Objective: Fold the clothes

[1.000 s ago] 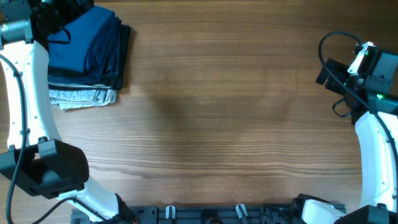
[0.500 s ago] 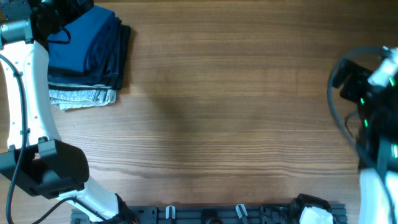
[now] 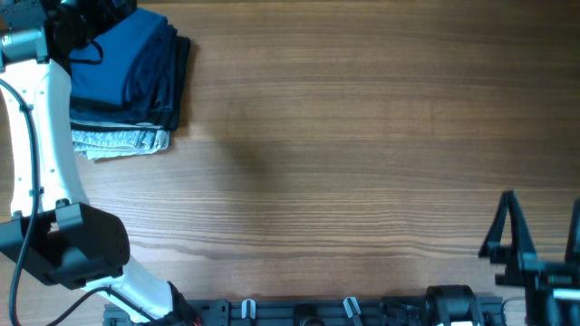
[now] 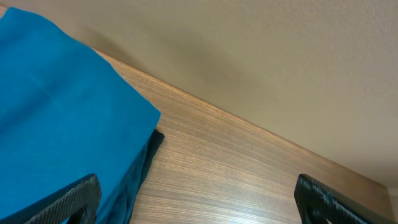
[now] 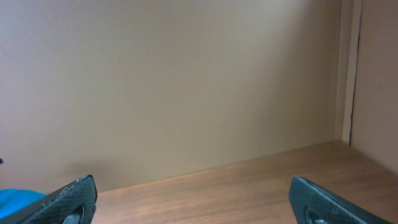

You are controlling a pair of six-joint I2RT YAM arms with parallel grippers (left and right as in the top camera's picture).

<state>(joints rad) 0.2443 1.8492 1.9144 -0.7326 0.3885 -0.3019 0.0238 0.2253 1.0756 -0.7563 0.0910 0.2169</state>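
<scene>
Since the earlier frames, the right gripper [image 3: 541, 231] has moved from the far right edge of the table [image 3: 344, 136] to its near right corner; the left gripper [image 4: 196, 202] and the clothes stack are unchanged. At the far left corner, the left gripper hangs over the stack with its fingers [image 4: 74, 199] wide apart and nothing between them. The left wrist view does not show whether the left finger touches the fabric. The T-shirt [image 3: 113, 59] lies folded on top of the stack, directly under this gripper. A dark piece [image 3: 174, 81] lies beneath the T-shirt, its edge showing along the right side. A grey piece [image 3: 122, 140] sits at the bottom and protrudes toward the near edge. The table centre shows bare wood grain. At the near right corner, the right gripper stands with its fingers wide apart, holding nothing. Its wrist view faces a beige wall [image 5: 186, 81] across the table.
</scene>
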